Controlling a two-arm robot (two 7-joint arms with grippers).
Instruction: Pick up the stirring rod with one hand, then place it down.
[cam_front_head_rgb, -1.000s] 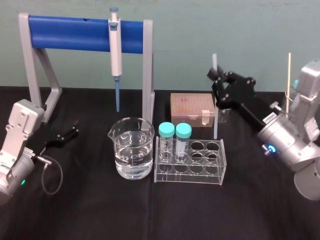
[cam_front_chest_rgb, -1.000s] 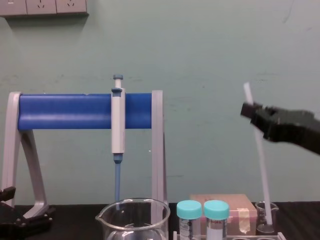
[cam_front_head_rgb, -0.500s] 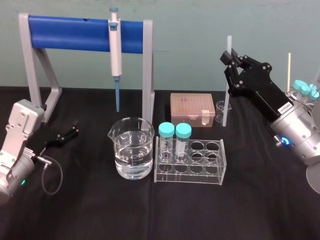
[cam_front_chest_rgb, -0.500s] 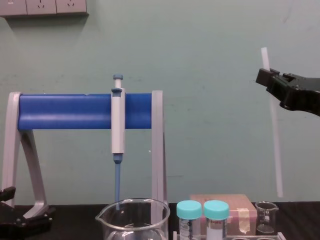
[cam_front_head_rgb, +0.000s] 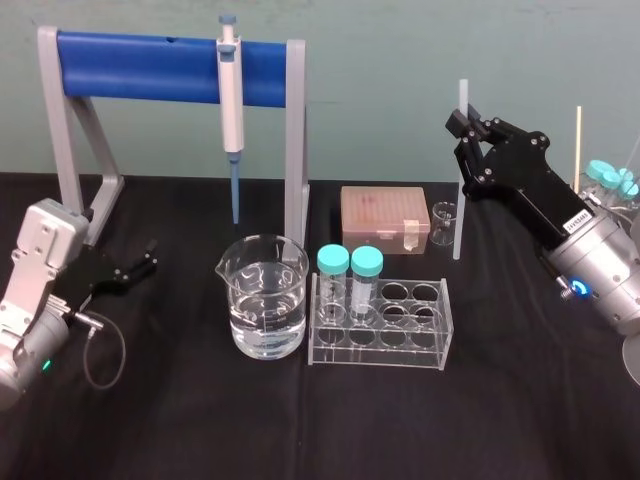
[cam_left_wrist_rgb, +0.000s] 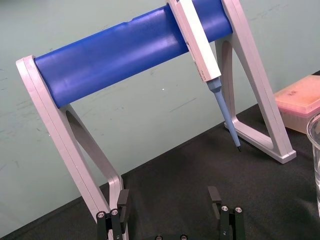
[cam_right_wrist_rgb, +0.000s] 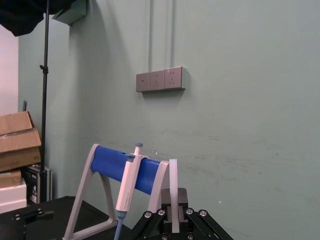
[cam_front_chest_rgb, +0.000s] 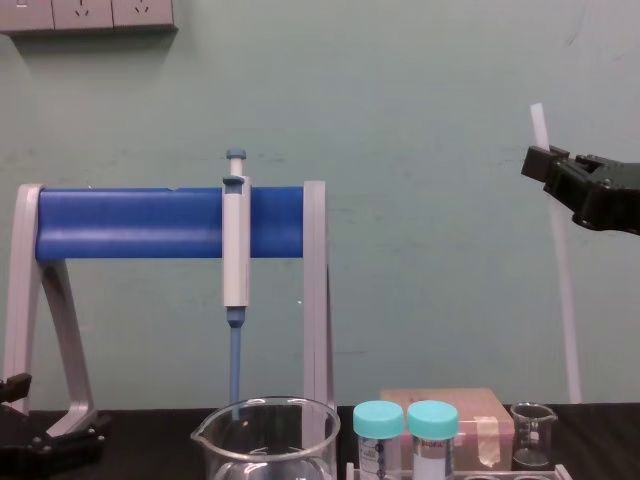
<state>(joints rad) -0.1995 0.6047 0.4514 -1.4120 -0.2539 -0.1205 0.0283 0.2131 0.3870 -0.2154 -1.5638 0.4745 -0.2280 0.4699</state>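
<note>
Our right gripper (cam_front_head_rgb: 462, 127) is clamped near the top of the stirring rod (cam_front_head_rgb: 459, 200), which hangs upright toward 6 o'clock, tip just beside the small beaker (cam_front_head_rgb: 444, 222). Meanwhile our left gripper (cam_front_head_rgb: 150, 260) sits open at 9 o'clock.

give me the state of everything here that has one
stirring rod: upright, lifted off the table
right gripper: shut on the stirring rod
left gripper: open, low at the table's left
pipette: hanging on the stand
large beaker: part full of clear liquid
two tubes: capped, standing in the rack
tip box: lid closed
</note>
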